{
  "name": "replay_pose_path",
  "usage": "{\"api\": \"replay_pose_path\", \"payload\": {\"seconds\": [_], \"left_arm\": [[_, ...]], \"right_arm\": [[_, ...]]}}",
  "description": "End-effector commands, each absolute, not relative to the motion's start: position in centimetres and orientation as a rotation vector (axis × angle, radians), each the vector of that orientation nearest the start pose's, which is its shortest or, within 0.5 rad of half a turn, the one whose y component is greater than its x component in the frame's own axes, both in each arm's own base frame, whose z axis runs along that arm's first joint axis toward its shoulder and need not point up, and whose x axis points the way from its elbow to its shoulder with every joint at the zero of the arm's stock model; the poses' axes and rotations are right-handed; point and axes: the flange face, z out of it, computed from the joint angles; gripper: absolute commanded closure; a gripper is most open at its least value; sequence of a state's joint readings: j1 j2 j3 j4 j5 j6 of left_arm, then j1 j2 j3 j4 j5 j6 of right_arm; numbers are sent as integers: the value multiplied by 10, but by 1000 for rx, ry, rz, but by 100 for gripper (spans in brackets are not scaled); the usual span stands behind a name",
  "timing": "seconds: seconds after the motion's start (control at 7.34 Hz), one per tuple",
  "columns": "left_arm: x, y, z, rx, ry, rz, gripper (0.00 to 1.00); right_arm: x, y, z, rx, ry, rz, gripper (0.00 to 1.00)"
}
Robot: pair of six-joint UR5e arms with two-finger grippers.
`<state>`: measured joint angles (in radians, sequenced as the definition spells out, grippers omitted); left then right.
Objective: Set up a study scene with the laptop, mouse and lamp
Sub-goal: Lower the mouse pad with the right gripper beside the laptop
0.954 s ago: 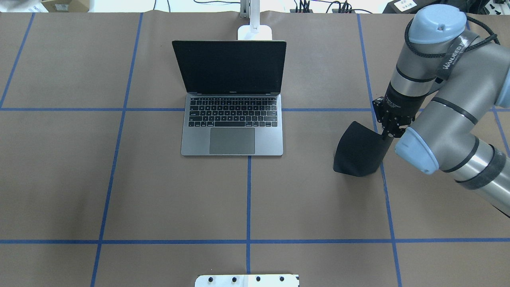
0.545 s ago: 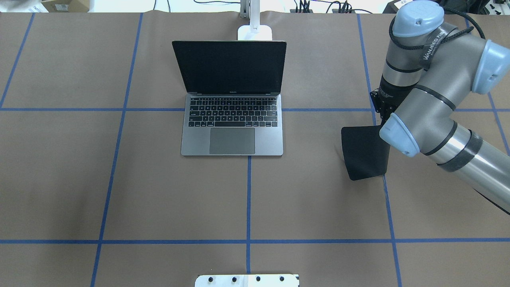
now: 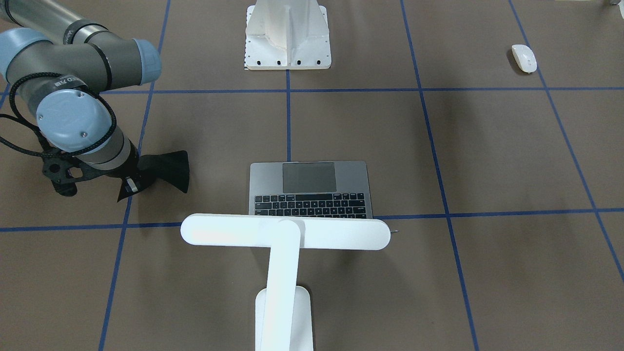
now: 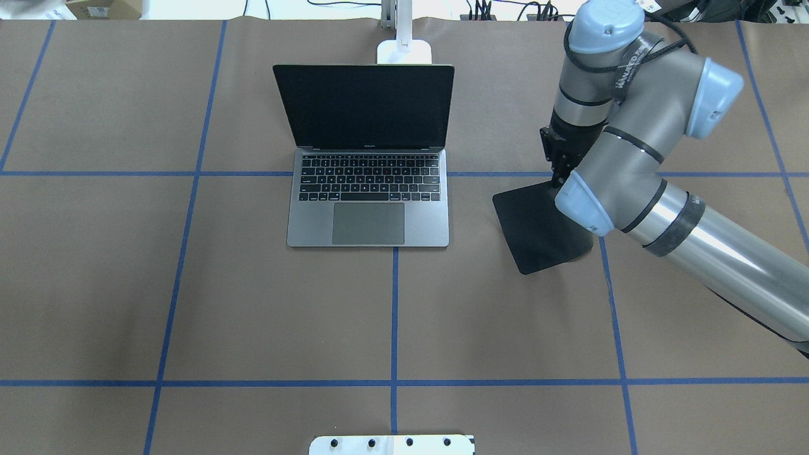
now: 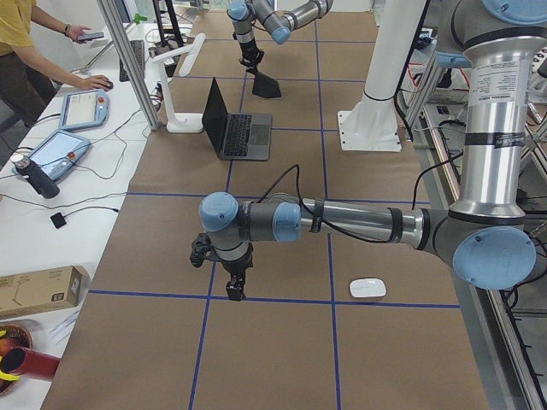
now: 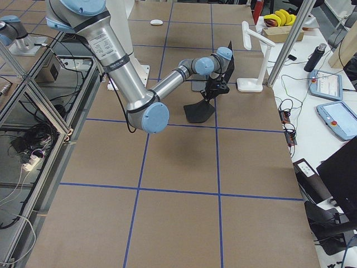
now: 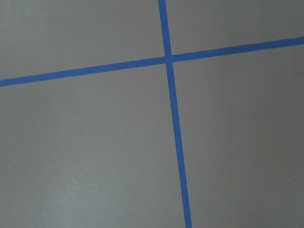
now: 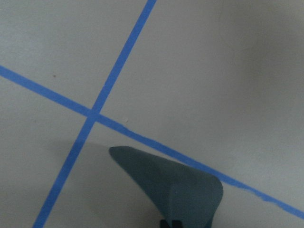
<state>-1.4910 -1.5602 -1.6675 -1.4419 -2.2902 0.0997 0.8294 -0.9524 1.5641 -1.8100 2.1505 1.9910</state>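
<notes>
The laptop stands open at table centre, screen dark. Behind it is the white lamp, its bar head over the far edge of the keyboard. The white mouse lies far off on the robot's left side. My right gripper is shut on one edge of a black mouse pad, which droops to the table right of the laptop. The left gripper hangs low over the table, left of the mouse in the exterior left view; I cannot tell whether it is open or shut.
A white bolted pedestal stands at the robot's edge of the table. Blue tape lines grid the brown table cover. A person stands at a side bench with tablets and cables beyond the table's far edge.
The right arm has swung left toward the laptop, carrying the mouse pad with it. The pad has gone from curled up to hanging flatter.
</notes>
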Motion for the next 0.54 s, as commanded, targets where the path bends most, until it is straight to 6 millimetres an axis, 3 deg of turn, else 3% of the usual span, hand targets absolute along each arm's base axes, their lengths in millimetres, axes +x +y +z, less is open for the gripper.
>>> {"api": "replay_pose_path", "payload": {"seconds": [0.0, 0.27, 0.41], "left_arm": [[-29, -487, 635, -38, 720, 155, 0], [-29, -487, 638, -42, 721, 154, 0], [-29, -487, 639, -44, 721, 154, 0]], "right_arm": [[-448, -546, 293, -549, -528, 1140, 100], [-455, -545, 275, -568, -541, 1186, 100], [-458, -548, 286, -565, -521, 1188, 100]]}}
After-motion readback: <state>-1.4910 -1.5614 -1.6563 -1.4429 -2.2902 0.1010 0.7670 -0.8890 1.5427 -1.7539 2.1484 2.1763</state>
